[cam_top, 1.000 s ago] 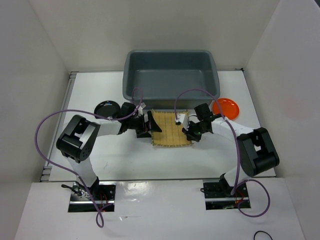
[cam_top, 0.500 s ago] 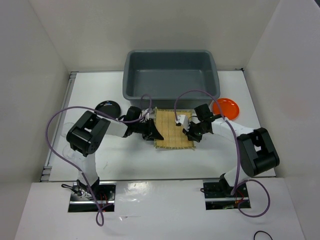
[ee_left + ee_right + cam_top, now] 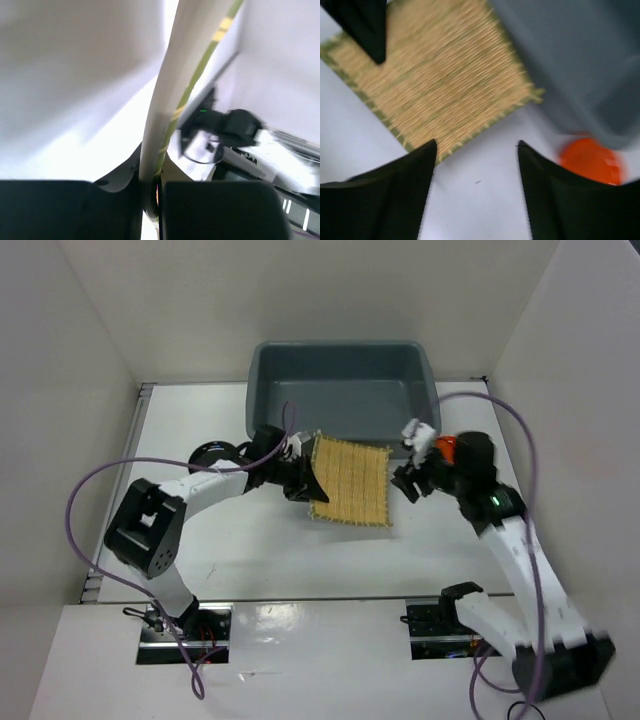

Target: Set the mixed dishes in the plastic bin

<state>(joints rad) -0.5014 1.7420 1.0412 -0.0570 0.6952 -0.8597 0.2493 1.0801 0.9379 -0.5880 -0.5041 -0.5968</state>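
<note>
The left gripper point(image 3: 303, 483) is clamped on the left edge of the square tan woven mat point(image 3: 352, 480); the left wrist view shows that edge pinched between its fingers. The mat sits just in front of the plastic bin point(image 3: 345, 405), one corner by the bin's front wall. The right gripper point(image 3: 476, 145) hangs spread wide above the counter point(image 3: 260, 550), gripping nothing, between the mat and the small round orange plate point(image 3: 590, 160). The small round black plate point(image 3: 208, 454) lies behind the left arm.
</note>
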